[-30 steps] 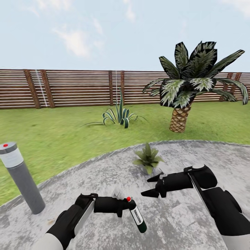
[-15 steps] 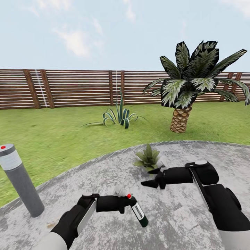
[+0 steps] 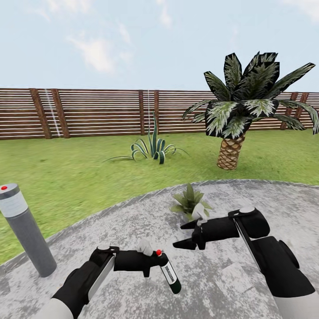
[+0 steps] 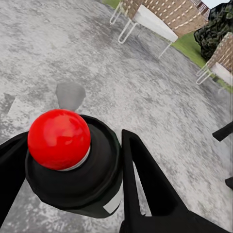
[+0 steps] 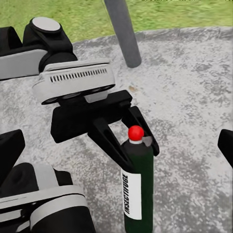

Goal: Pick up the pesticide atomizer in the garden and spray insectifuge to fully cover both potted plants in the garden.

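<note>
On the grey stone patio [image 3: 248,195], left fingers [image 5: 109,141] clamp the pesticide atomizer [image 3: 169,274]; right fingers [image 3: 181,243] spread apart.

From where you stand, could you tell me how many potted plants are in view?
1: the potted plant sits on the stone patio just beyond the right gripper. The second may be outside the picture.

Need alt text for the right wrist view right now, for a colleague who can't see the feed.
The left pincer grips the upright dark green pesticide atomizer just below its red tip, over the mottled grey stone patio. A grey post stands behind at the patio's edge, with green lawn beyond.
</note>
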Available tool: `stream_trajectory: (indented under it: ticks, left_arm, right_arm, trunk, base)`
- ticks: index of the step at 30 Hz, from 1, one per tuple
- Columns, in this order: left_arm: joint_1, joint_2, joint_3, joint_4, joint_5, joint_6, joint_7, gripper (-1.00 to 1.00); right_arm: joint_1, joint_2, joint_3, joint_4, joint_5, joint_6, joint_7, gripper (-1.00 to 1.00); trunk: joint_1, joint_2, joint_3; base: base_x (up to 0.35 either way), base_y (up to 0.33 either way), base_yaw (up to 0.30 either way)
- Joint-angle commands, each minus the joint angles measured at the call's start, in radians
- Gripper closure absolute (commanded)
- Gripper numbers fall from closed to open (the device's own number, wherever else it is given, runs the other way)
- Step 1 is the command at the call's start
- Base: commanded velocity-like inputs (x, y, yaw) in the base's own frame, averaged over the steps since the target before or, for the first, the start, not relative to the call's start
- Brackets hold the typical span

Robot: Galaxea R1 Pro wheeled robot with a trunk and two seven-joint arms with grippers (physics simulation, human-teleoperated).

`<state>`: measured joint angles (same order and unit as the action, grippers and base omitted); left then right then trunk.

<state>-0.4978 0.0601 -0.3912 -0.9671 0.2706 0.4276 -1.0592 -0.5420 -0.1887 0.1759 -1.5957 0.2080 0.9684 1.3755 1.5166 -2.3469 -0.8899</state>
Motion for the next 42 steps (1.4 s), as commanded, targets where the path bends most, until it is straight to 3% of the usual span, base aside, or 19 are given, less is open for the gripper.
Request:
stream_trajectory:
  ticks: [1, 13, 14, 24, 30, 42]
  left_arm:
    - [-0.001, 0.001, -0.003, 0.0, 0.01, 0.01, 0.001, 1.0]
    - [-0.002, 0.001, -0.004, -0.001, 0.011, 0.009, -0.002, 1.0]
    - [-0.003, 0.0, -0.005, -0.003, 0.011, 0.008, -0.003, 1.0]
    - [-0.005, -0.02, -0.008, -0.032, 0.011, 0.009, -0.024, 1.0]
    - [-0.006, -0.038, -0.008, -0.033, 0.009, 0.01, -0.023, 1.0]
    - [-0.008, -0.048, -0.004, -0.076, 0.014, 0.01, -0.042, 1.0]
  right_arm:
    - [-0.001, 0.0, 0.001, -0.001, 0.01, 0.007, 0.009, -1.0]
    - [-0.001, 0.0, 0.003, -0.002, 0.01, 0.003, 0.01, -1.0]
    - [-0.001, 0.0, 0.003, -0.003, 0.01, 0.003, 0.01, 1.0]
    - [-0.001, 0.02, 0.01, -0.001, 0.021, 0.008, 0.005, 1.0]
    - [-0.001, 0.021, 0.013, -0.001, 0.018, 0.011, 0.006, 1.0]
    - [-0.001, 0.022, 0.013, -0.001, 0.022, 0.009, 0.005, 1.0]
  trunk:
    - [0.0, 0.0, -0.001]
    - [0.0, 0.0, -0.001]
    - [0.0, 0.0, -0.001]
    - [0.0, 0.0, -0.001]
    - [0.0, 0.0, -0.001]
    - [0.0, 0.0, -0.001]
  base:
    - [0.0, 0.0, 0.0]
    - [0.0, 0.0, 0.0]
    - [0.0, 0.0, 0.0]
    - [0.0, 0.0, 0.0]
    - [0.0, 0.0, 0.0]
    - [0.0, 0.0, 0.0]
